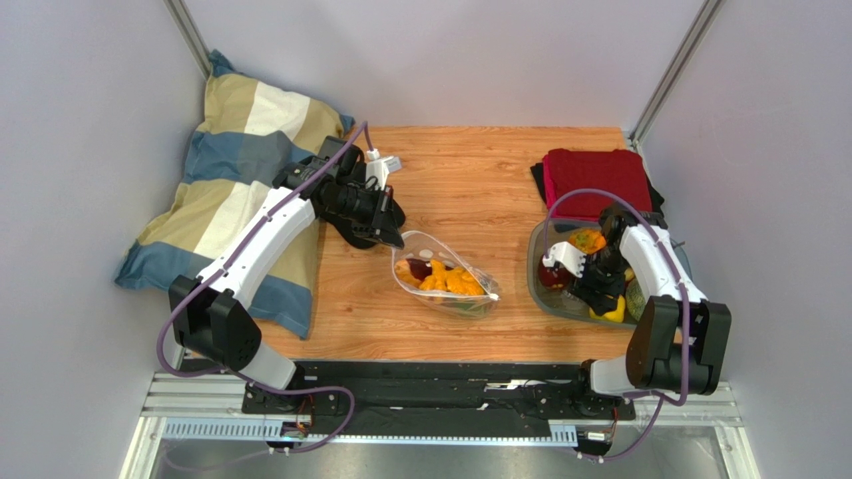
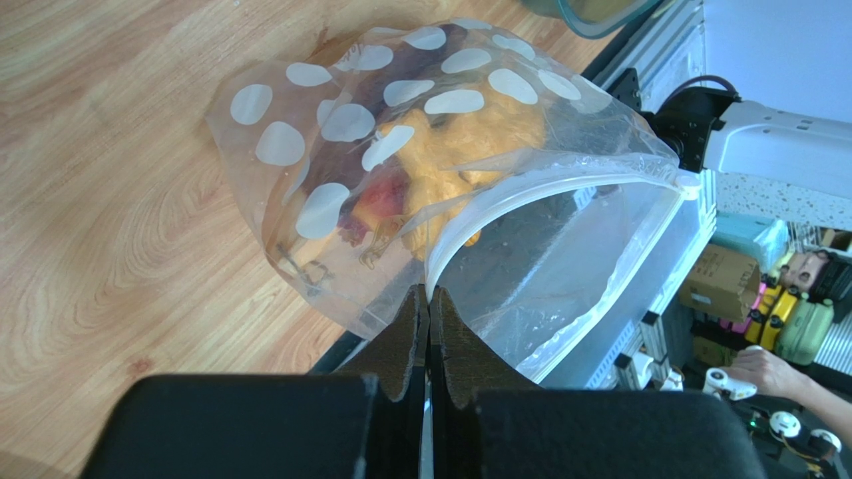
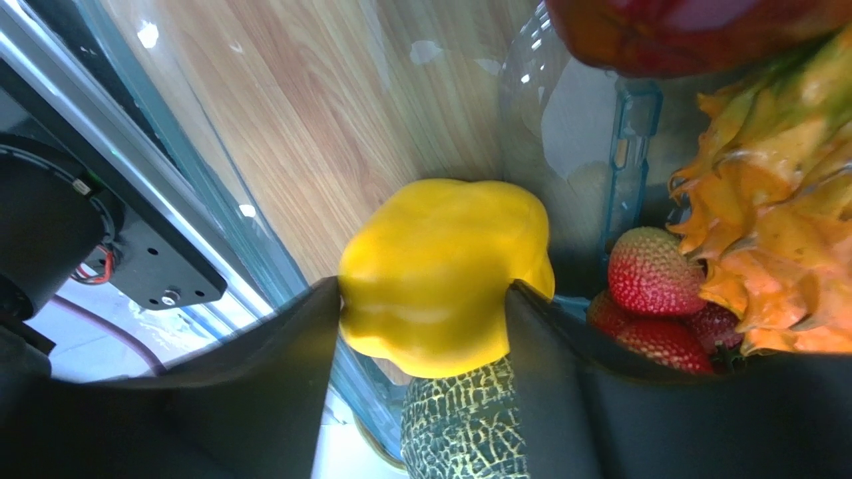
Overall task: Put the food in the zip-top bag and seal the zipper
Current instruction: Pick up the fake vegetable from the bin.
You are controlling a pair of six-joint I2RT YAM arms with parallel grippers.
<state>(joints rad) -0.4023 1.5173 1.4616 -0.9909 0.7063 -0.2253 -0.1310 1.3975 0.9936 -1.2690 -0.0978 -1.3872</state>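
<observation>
While I reach over the light brown wooden table (image 1: 480, 170), a big blue, cream and tan striped pillow (image 1: 240, 170) lies off its left edge and a folded red cloth (image 1: 597, 175) sits at its far right corner. Just in front of the cloth is the grey plastic tray (image 1: 533, 269).

Mid-table lies the clear zip-top bag with white dots (image 2: 300, 150). Its long axis runs diagonally, from my left claw at the far left toward the near right. Orange-yellow and dark red toy food (image 1: 440, 277) is heaped inside it. The whitish zipper strip (image 2: 540, 190) bows along that same diagonal to its small end tab. The mouth gapes open, facing up and toward the near edge.

My left claw (image 2: 428, 299) is clenched tight, pinching the bag's film right at the end of the zipper.

My right claw (image 3: 425, 289) is down in the tray, its two fingers pressed against either side of a yellow toy pepper (image 3: 450, 230). A netted green melon (image 3: 460, 419) lies beneath it and red strawberries (image 3: 655, 269) just beside it.
</observation>
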